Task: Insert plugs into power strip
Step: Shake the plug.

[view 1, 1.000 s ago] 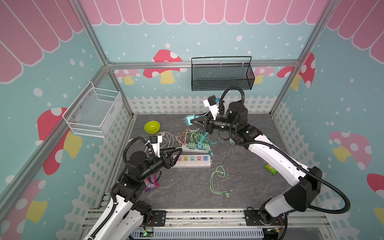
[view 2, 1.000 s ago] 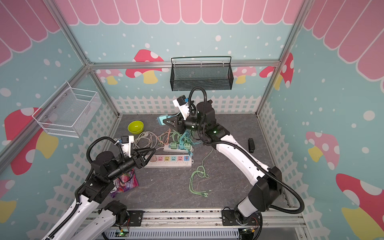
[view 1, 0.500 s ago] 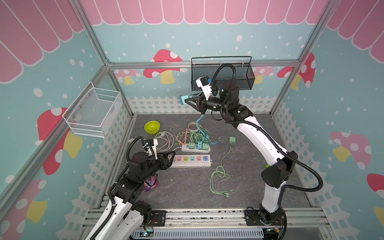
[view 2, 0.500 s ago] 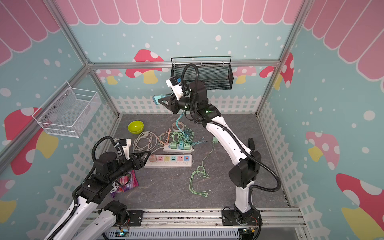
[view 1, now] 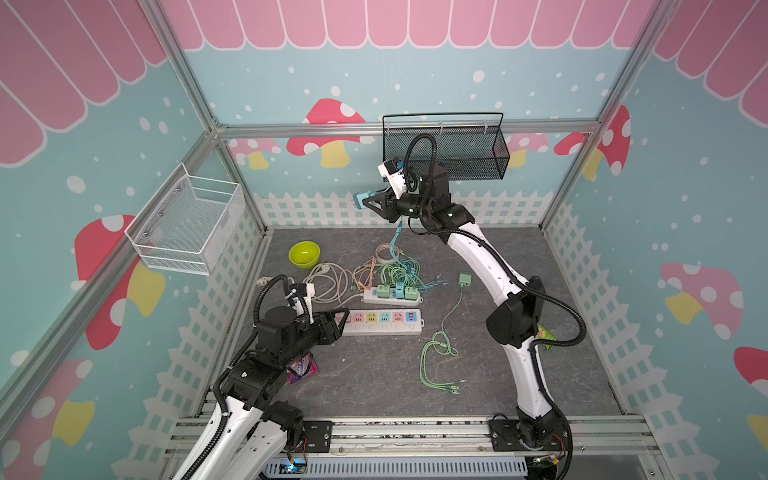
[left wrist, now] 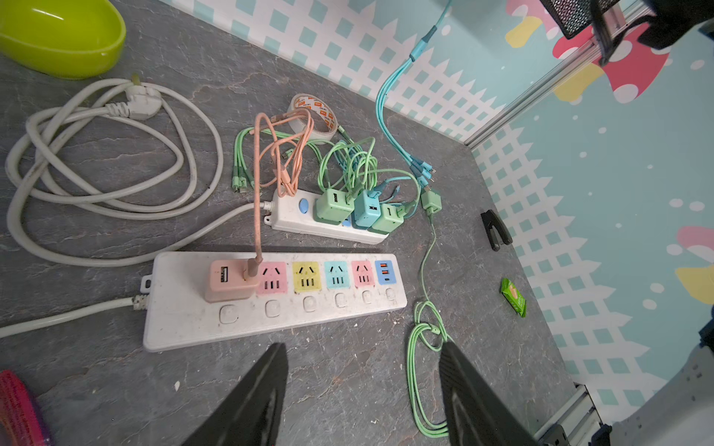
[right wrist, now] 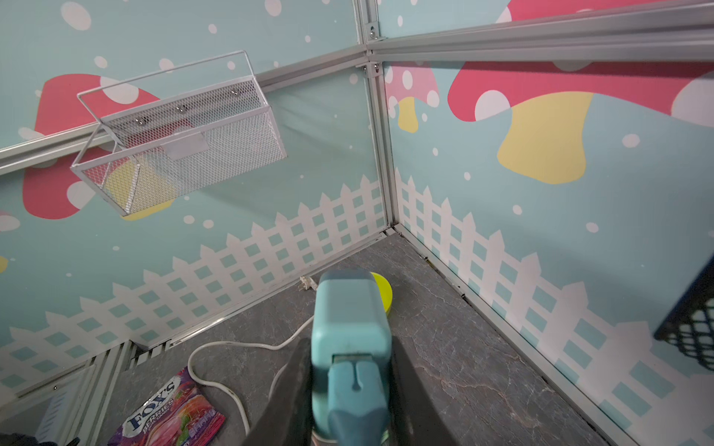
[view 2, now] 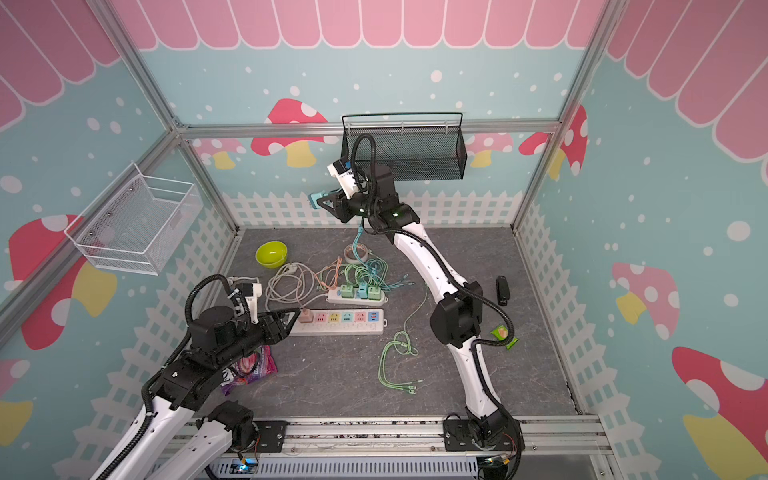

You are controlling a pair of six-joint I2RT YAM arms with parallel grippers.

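Bright, even light, soft shadows; wrist views bend at edges, nearest parts blurred.

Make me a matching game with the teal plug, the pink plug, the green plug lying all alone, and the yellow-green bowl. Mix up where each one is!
Things:
1 teal plug
2 pink plug
3 lone green plug
4 bowl

Places:
A on the table near the back left corner
B plugged into the big power strip
C pinched in the right hand, up in the air
D loose on the table beside the small power strip

Pairs: 1-C; 2-B; 3-D; 4-A
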